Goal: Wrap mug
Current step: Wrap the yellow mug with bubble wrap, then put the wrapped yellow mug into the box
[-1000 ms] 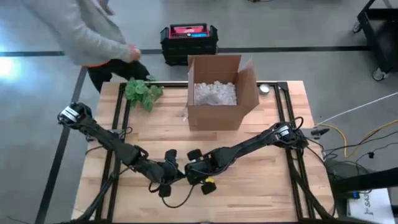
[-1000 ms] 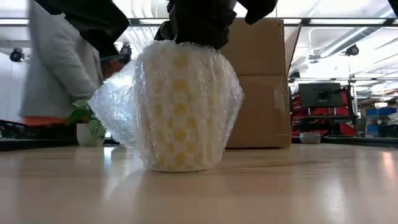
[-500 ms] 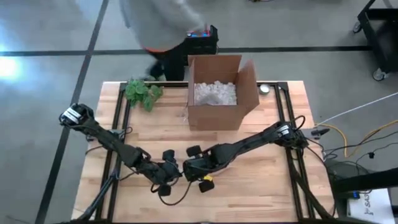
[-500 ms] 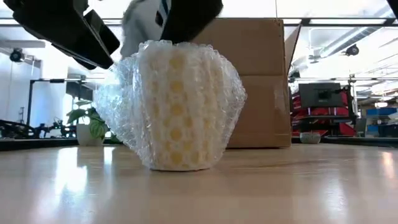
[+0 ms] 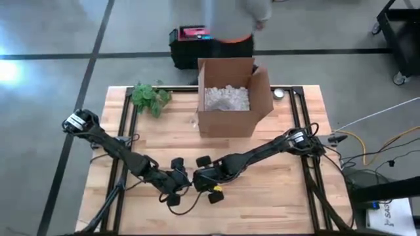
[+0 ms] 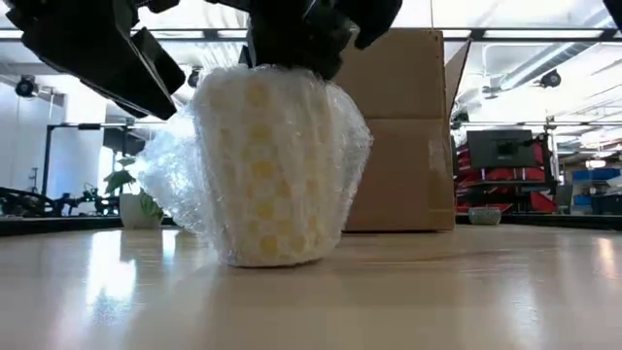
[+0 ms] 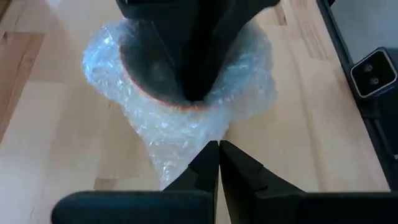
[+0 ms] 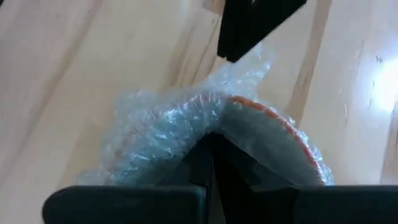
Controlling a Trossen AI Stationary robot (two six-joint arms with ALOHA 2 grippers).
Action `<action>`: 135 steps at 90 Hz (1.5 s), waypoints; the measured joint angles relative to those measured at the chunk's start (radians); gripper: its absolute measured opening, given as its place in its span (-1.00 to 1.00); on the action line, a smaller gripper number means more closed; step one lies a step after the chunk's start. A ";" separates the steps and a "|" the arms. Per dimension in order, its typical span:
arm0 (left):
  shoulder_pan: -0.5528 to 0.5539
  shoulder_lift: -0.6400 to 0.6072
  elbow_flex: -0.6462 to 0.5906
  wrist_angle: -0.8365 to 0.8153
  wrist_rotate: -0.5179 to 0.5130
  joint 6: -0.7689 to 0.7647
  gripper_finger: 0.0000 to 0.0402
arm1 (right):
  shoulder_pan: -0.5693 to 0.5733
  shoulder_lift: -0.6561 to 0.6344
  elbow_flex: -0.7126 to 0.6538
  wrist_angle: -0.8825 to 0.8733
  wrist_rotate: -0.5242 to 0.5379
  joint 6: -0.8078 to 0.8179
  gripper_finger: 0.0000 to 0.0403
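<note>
Table (image 5: pixel 289 196); box (image 5: pixel 230 118) at back centre, plant (image 5: pixel 149 97) back left. Mug (image 6: pixel 267 165) in bubble wrap (image 7: pixel 174 134) stands front centre. Right gripper (image 8: pixel 212 146) closed inside mug's mouth from above. Left gripper (image 7: pixel 219 155) closed and empty above wrap's loose flap beside it.

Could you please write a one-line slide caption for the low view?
Bubble-wrapped mug upright on the wooden table, robot hands above it, cardboard box behind.

No legible text or labels.
</note>
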 joint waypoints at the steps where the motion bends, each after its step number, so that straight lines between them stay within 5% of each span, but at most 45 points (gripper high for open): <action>1: 0.000 0.000 -0.004 0.006 0.000 0.000 -1.00 | -0.001 0.000 0.000 0.000 -0.001 0.001 -0.99; 42: 0.000 0.000 -0.017 0.042 0.000 0.027 -1.00 | -0.016 0.005 -0.022 0.060 -0.024 0.033 -0.99; 95: 0.000 0.000 -0.017 0.029 0.000 0.028 -1.00 | -0.012 -0.099 0.143 -0.135 -0.040 0.131 -0.96; 109: 0.000 -0.001 -0.017 0.027 0.000 0.028 -1.00 | -0.001 -0.116 0.190 -0.174 -0.112 0.105 -0.75; 135: 0.000 -0.001 -0.017 0.019 0.000 0.028 -1.00 | 0.076 -0.098 0.229 -0.233 -0.112 0.101 -0.04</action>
